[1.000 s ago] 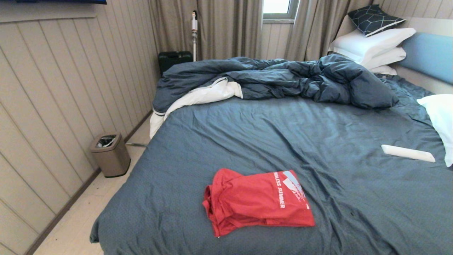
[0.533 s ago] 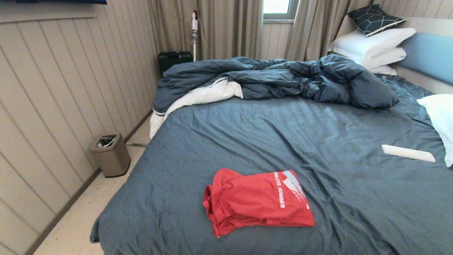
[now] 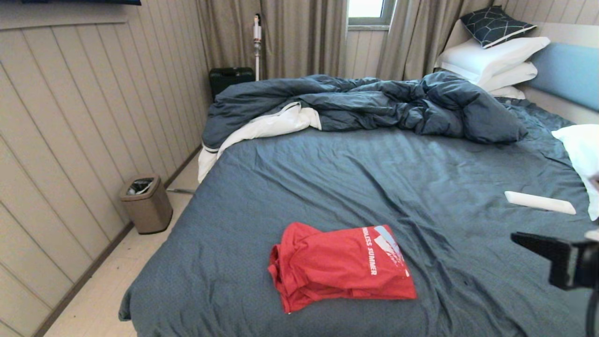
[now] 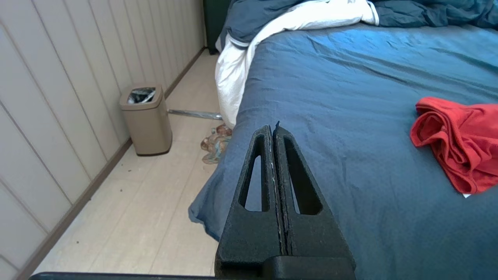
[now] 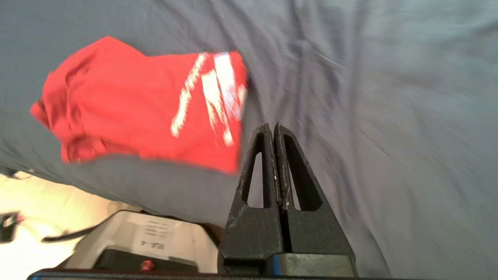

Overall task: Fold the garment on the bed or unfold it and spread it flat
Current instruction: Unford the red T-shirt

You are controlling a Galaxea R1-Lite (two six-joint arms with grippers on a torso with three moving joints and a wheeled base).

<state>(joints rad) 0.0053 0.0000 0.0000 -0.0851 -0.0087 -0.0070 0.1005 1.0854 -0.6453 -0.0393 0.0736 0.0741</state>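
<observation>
The garment (image 3: 339,267) is a bright red T-shirt with a white print. It lies folded in a loose rectangle near the front edge of the bed (image 3: 374,187), with its rumpled side to the left. My right gripper (image 3: 514,236) hangs shut and empty at the head view's right edge, well to the right of the garment (image 5: 144,105); its closed tips (image 5: 271,126) show above the sheet. My left gripper (image 4: 273,127) is shut and empty over the bed's near left corner, apart from the garment (image 4: 459,136).
A rumpled dark blue duvet (image 3: 374,105) fills the far part of the bed. White pillows (image 3: 580,164) and a flat white object (image 3: 538,202) lie at the right. On the floor to the left stands a tan bin (image 3: 146,204).
My right gripper has come into the head view at the right edge. The garment has not moved.
</observation>
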